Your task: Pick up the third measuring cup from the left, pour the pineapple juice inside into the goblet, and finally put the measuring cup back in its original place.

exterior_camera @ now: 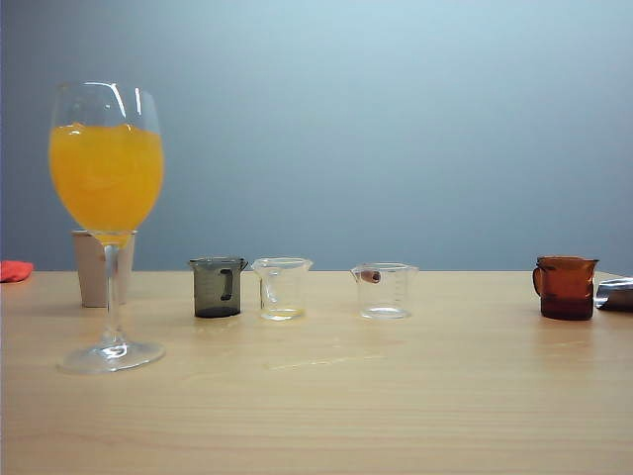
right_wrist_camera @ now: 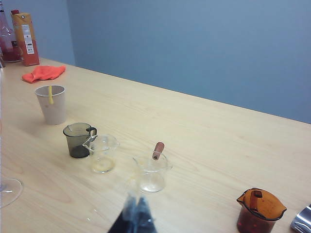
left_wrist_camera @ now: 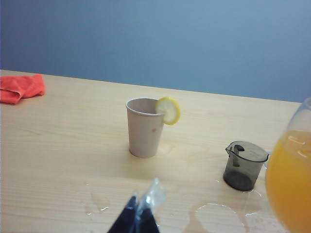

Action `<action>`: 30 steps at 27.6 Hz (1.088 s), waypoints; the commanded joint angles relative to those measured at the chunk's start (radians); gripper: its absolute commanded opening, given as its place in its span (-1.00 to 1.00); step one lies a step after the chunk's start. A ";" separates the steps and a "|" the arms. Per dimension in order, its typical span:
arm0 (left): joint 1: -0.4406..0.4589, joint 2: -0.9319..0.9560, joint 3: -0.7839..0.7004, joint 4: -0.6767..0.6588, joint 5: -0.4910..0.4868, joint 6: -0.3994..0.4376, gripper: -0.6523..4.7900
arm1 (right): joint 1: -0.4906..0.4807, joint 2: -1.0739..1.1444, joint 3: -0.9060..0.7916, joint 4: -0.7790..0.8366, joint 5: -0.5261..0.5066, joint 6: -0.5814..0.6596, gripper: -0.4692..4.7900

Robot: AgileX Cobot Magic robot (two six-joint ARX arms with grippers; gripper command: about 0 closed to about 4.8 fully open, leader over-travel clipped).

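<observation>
**Cup looks emptied and set down; what is left is a clean exit**

The third measuring cup (exterior_camera: 384, 292) stands upright on the surface (exterior_camera: 326, 416), a little right of the middle and well back from the front edge. It is third in the row, after the grey cup (exterior_camera: 218, 288) and the second clear cup (exterior_camera: 282, 289). No pineapple juice can be made out in it; its bottom looks clear. The goblet (exterior_camera: 107, 178), towards the left edge and nearer the front, is filled high with orange drink. By that evidence the pour seems done and the cup returned to the original place, though the pictures alone cannot rule out the reverse.

The right hand (right_wrist_camera: 137, 213) has its fingers pressed together on nothing. In the right wrist view the cup sits just beyond its tips, apart from them, with a separate brown handle showing behind it. The left hand (left_wrist_camera: 138, 216) also looks closed and empty. It is over the left part of the surface, facing the paper cup (left_wrist_camera: 144, 127), with the goblet's bowl close at one side. Neither hand shows in the exterior view.

If the step is to clear away, the right hand should lift before it draws back, so that the closed tips do not catch the flared rim. The left hand needs room beside the tall goblet, which would tip easily. Wet rings (left_wrist_camera: 214, 216) near the grey cup suggest the wood there is slippery.
</observation>
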 commanded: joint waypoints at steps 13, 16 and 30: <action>0.000 0.000 0.004 0.010 0.004 0.003 -0.76 | 0.000 -0.004 -0.005 0.024 0.000 0.003 -0.82; -0.001 0.000 0.004 0.010 0.004 0.003 -0.76 | -0.005 -0.029 -0.050 0.086 0.025 -0.002 -0.82; -0.001 0.000 0.004 0.009 0.004 0.003 -0.76 | -0.344 -0.225 -0.293 0.158 -0.127 0.000 -0.82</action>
